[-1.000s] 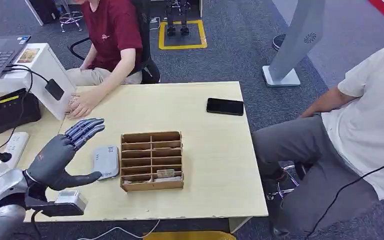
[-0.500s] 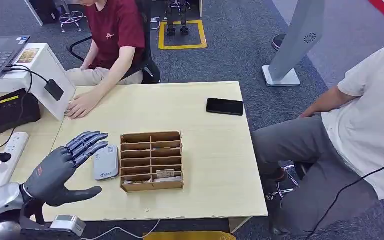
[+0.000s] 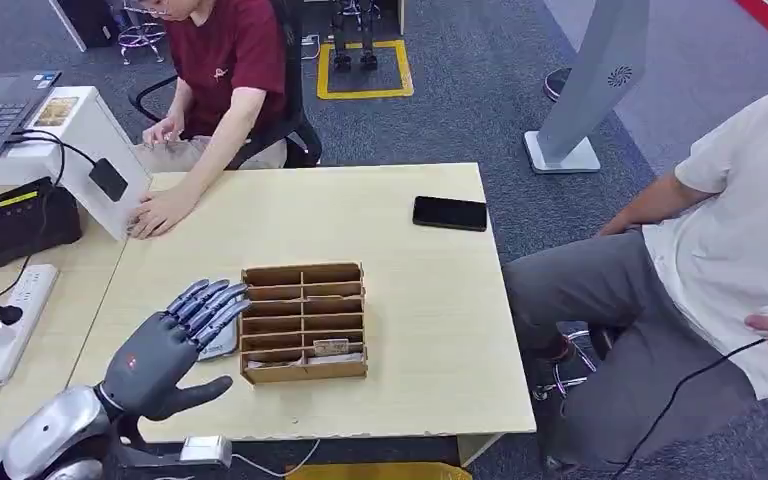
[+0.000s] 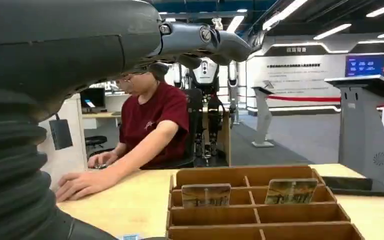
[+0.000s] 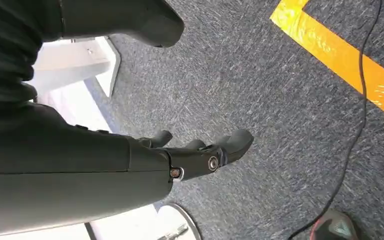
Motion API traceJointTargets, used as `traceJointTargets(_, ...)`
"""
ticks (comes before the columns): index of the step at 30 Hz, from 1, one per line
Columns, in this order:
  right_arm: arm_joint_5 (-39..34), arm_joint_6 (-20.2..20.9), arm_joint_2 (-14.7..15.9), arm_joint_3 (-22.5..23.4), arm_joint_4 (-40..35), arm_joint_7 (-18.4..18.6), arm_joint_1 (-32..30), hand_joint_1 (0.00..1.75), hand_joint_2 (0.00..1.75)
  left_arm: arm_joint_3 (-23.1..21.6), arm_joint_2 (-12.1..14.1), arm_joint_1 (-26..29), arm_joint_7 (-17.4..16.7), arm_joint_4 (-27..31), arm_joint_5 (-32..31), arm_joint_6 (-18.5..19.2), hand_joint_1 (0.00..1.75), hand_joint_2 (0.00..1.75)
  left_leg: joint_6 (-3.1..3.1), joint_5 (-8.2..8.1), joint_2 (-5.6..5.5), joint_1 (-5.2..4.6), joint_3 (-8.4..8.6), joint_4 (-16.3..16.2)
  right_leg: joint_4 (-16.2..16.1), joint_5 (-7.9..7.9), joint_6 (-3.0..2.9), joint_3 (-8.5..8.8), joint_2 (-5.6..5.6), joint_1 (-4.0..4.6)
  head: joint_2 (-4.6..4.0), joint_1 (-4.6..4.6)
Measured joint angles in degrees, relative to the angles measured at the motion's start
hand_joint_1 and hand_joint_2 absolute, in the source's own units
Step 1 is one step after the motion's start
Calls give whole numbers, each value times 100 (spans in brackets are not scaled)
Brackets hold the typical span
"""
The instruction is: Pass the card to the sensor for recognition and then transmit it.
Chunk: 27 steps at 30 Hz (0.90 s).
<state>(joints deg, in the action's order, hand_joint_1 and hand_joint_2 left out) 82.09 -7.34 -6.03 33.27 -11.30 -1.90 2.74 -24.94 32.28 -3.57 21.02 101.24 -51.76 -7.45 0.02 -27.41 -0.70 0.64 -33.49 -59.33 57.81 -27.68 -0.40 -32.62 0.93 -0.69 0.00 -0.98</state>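
Right now the left robot hand [image 3: 165,345] hangs over the front-left part of the counter [image 3: 420,330], fingers straight and close together and holding nothing, its dark fingertips reaching toward the left wall of the cardboard organizer [image 3: 303,322]. The card [image 3: 331,347] the task wants sits upright in a slot of the organizer's second row from the near edge, right-hand column, so it lies forward and to the right of that hand, past the central divider; the left wrist view shows two printed cards [image 4: 206,195] standing side by side in one row, their faces toward the camera and their long edges running along the slot. The left arm looks to me the nearer one by far: the right robot hand [image 5: 200,155] hangs beside the body over grey carpet, fingers loosely apart and empty. Just left of the organizer, partly under the left hand's fingers, lies the card reader [image 3: 222,342], a flat rounded pale-grey plastic pad, matte, with a small label. The organizer is brown corrugated board, thin-walled, cut into two columns of narrow slots. The counter is smooth pale wood laminate. A glossy black phone [image 3: 450,213] lies flat well beyond the organizer, toward the far right corner. A person in a dark red shirt [image 3: 225,50] sits beyond the organizer, one hand resting on the counter.
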Motion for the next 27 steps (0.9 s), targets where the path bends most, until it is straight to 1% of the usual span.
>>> traceJointTargets(7, 2, -2, 0, 2, 0, 2, 0, 0, 175, -135, 11, -4, -114, -297, 37, -28, 0, 175, 0, 0, 0, 1, -1, 1, 0, -1, -1, -1, 0, 1, 0, -2)
traceJointTargets(15, 9, -2, 0, 0, 0, 20, 0, 0, 175, -146, 31, -2, -129, -426, 59, -28, 0, 175, 0, 0, 0, 0, -2, 1, 0, -1, 0, 0, -1, 0, 0, 0)
traceJointTargets(22, 74, -11, 0, 2, 0, 5, 0, 0, 175, -249, 74, -4, -297, -592, -245, -83, 0, 175, 0, 0, 0, 0, -1, 1, 0, -1, 0, -1, -1, 0, 0, 0)
traceJointTargets(27, 74, -11, 0, 2, 0, -2, 0, 0, 175, -284, 120, -2, -299, -699, -260, -109, 0, 175, 0, 0, 0, 1, -1, 1, 0, -1, 0, -1, -1, 1, 0, 0)
